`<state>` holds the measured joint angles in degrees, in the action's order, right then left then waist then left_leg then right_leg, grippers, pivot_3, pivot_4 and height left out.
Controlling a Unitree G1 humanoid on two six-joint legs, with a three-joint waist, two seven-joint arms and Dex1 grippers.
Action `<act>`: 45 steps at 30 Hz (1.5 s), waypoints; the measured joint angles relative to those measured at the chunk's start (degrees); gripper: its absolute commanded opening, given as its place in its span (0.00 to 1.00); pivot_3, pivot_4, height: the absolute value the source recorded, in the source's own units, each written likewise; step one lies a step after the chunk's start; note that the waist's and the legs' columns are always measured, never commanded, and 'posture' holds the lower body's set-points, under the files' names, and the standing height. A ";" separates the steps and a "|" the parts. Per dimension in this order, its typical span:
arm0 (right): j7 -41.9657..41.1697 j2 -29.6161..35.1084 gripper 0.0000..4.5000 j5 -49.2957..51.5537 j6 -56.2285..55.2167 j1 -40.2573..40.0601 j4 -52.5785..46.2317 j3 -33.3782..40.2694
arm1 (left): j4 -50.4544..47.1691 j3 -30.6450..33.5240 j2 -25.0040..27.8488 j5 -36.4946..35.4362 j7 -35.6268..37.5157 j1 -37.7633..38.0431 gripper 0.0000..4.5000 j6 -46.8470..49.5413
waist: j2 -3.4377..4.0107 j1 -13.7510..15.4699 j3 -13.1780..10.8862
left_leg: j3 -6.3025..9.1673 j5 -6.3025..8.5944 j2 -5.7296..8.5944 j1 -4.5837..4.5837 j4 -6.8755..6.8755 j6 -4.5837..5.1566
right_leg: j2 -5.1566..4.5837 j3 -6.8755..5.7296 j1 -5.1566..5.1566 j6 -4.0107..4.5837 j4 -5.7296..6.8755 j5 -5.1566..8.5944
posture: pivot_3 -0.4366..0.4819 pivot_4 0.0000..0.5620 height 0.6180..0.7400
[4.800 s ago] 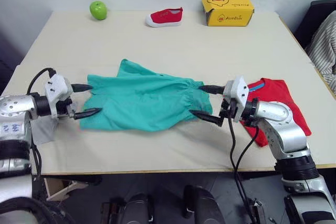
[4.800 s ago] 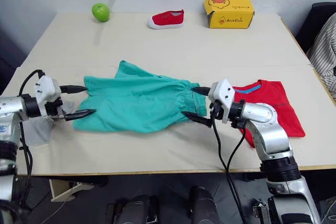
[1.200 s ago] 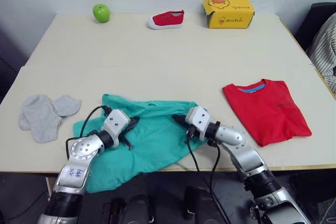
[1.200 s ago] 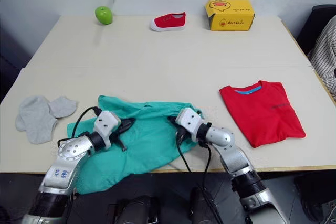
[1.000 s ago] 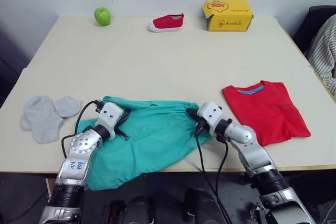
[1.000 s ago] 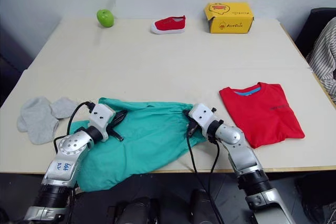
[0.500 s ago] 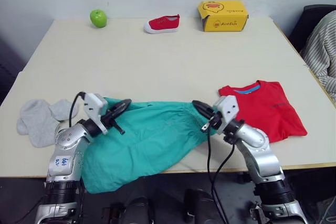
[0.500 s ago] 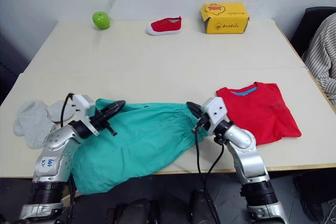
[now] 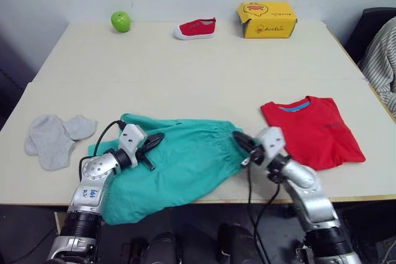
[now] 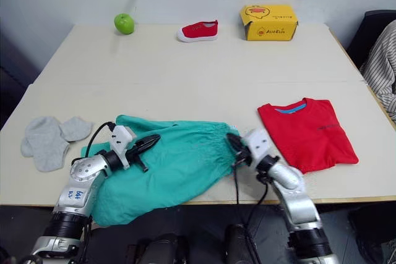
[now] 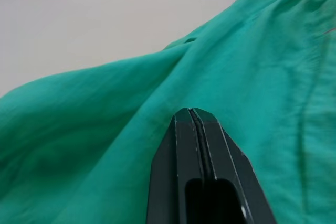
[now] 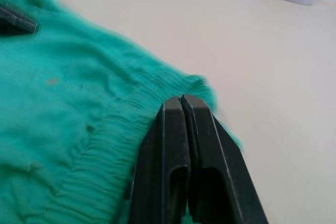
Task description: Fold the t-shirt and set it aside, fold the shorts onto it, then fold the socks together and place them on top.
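Both pincers are pressed fully closed, no gap between the black fingers. The left pincer (image 9: 154, 140) sits low over the left half of the shorts (image 9: 179, 162); in its wrist view the tips are right on the teal cloth, but I can't tell if any fabric is actually pinched between them. The right pincer (image 9: 238, 140) is at the gathered waistband end of the shorts – its wrist view has the closed tips right at the elastic edge, and again I can't say for sure whether it has hold of the cloth.

The shorts lie spread between the two pincers, rumpled, with the near edge draping over the front edge of the counter (image 9: 204, 72) below the left pincer.

Just beyond the right pincer, on its outer side, is the t-shirt (image 9: 314, 132) – red, folded into a neat rectangle, blue neckband facing the far side, lying flat and apart from the shorts. Out past the left pincer, on its outer side, the socks (image 9: 54, 139) lie flat on the counter, the two grey pieces overlapping a bit, clear of the shorts.

Well away from both pincers along the far edge of the counter: a green apple (image 9: 120, 21), a small red shoe (image 9: 195, 28) with a white sole, and a yellow box (image 9: 267, 18).
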<state>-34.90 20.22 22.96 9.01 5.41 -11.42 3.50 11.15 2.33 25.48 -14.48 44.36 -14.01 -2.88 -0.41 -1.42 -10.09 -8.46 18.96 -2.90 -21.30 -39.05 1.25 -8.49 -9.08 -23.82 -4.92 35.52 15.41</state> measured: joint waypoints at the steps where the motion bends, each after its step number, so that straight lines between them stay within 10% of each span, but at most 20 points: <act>1: 0.24 0.67 0.29 5.51 5.08 -1.16 -3.16 2.19 | -0.05 -0.18 -0.28 -1.29 2.28 -0.07 0.00 -0.68 | 0.00 0.00 0.00 | 0.01 0.01 0.00 -0.01 0.00 0.01 | -0.01 0.00 0.00 0.00 -0.02 0.00 | 0.48 0.27 1.00; 10: 22.11 13.56 0.99 55.28 44.80 -11.71 -12.31 13.87 | -1.15 -4.91 -0.51 -2.41 11.25 -5.61 0.00 -1.39 | 0.01 1.20 -0.02 | 0.07 0.32 -0.01 -0.03 0.00 0.45 | -0.06 0.10 0.09 0.01 -0.47 0.00 | 0.48 0.27 1.00; 20: 50.57 8.27 0.99 77.12 43.05 -8.58 -11.29 7.09 | 0.25 -9.63 -1.02 3.18 9.86 -5.97 0.00 0.56 | -0.02 1.11 0.00 | 0.02 0.34 -0.11 -0.04 0.00 0.41 | 0.06 0.05 0.07 -0.02 -0.51 -0.01 | 0.48 0.27 1.00; 31: 62.10 -3.68 0.99 78.82 37.35 -1.38 -9.06 -3.37 | 3.43 -9.02 -0.68 3.76 8.28 -7.80 0.00 0.75 | -0.06 -0.35 0.05 | 0.00 0.39 -0.50 0.00 0.01 0.20 | 0.27 0.10 0.08 0.09 -0.52 0.04 | 0.48 0.27 1.00; 45: 52.09 -11.03 0.02 39.83 21.38 -2.06 -10.69 -6.71 | 5.71 -9.70 -2.51 4.08 8.93 -10.82 0.00 0.25 | -0.08 1.65 0.07 | -0.05 0.42 -0.60 -0.09 -0.04 0.05 | 0.68 0.09 -0.01 0.15 -0.62 0.06 | 0.48 0.27 1.00</act>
<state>17.19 9.19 62.80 30.39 3.35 -22.11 -3.21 16.86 -7.36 22.97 -10.41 53.29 -24.82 -2.63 -0.49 0.23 -10.02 -8.51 19.38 -3.51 -21.39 -39.09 1.30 -7.81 -9.00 -23.83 -4.77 34.90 15.47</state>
